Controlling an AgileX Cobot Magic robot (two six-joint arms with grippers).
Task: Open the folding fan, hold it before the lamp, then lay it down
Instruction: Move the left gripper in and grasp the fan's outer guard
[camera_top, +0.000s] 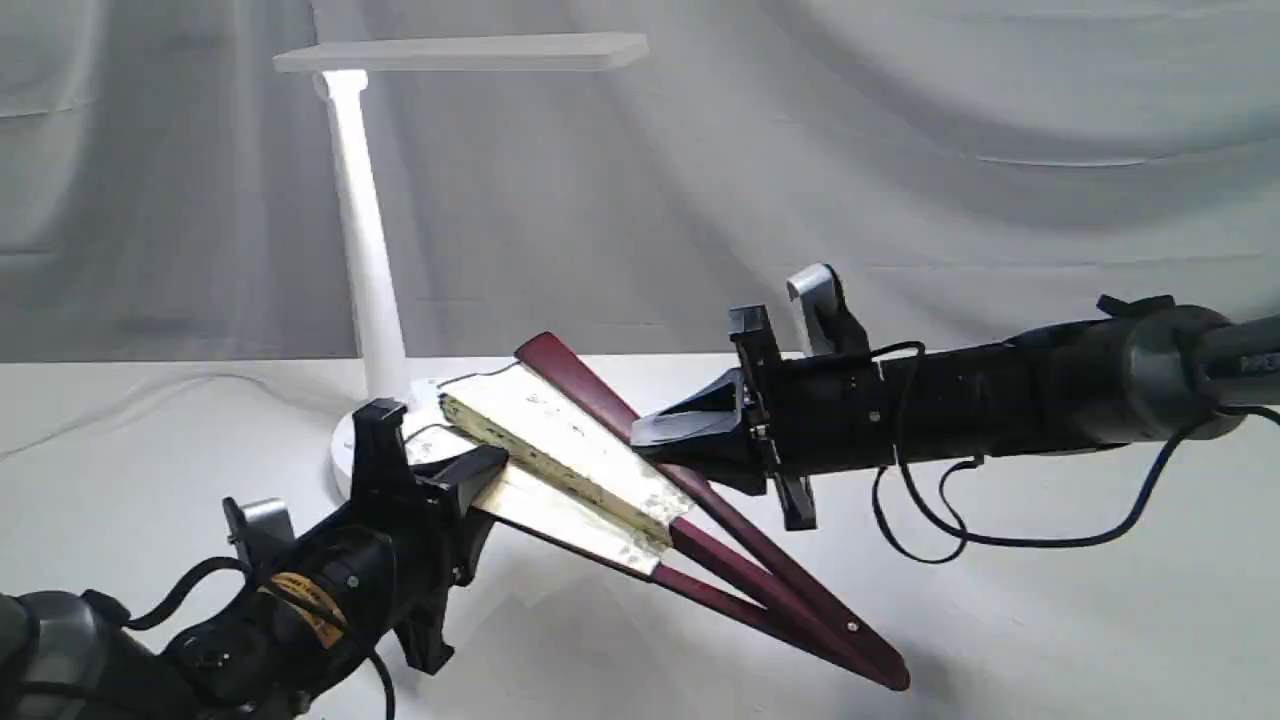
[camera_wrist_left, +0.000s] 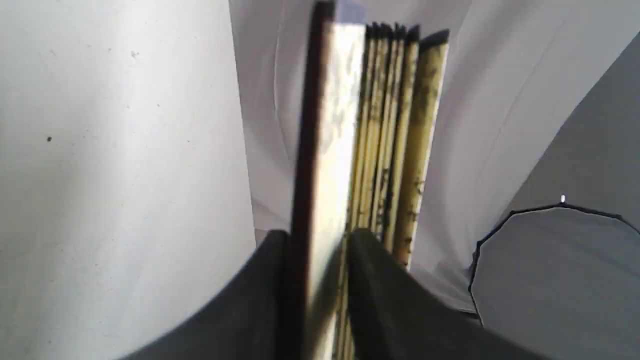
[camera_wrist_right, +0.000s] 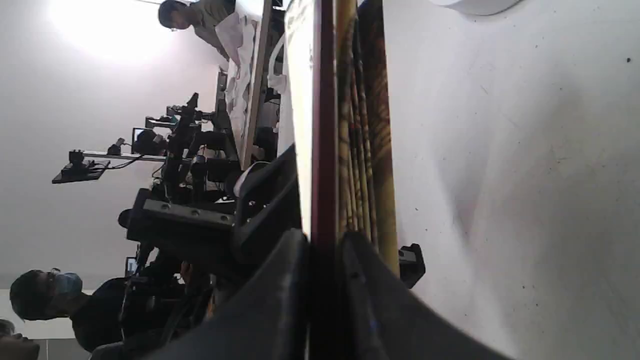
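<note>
The folding fan (camera_top: 560, 440) hangs partly open above the table, cream pleats between dark maroon guards, pivot end (camera_top: 880, 670) low to the right. My left gripper (camera_top: 480, 482) is part open around the lower guard near the leaf's outer end; the left wrist view shows its fingers (camera_wrist_left: 370, 280) either side of that guard (camera_wrist_left: 320, 150). My right gripper (camera_top: 655, 435) is shut on the upper guard at mid-length, and its fingers (camera_wrist_right: 280, 290) pinch the maroon strip (camera_wrist_right: 325, 150). The white lamp (camera_top: 365, 230) stands behind the fan at back left, its head (camera_top: 460, 52) overhead and its base (camera_top: 345, 440) partly hidden by the left gripper.
A white cloth covers the table (camera_top: 1050, 620) and hangs as a backdrop. The lamp's cord (camera_top: 100, 410) trails off left. A black cable (camera_top: 930, 540) loops under the right arm. The right wrist view shows people (camera_wrist_right: 45, 300) and other rigs far off.
</note>
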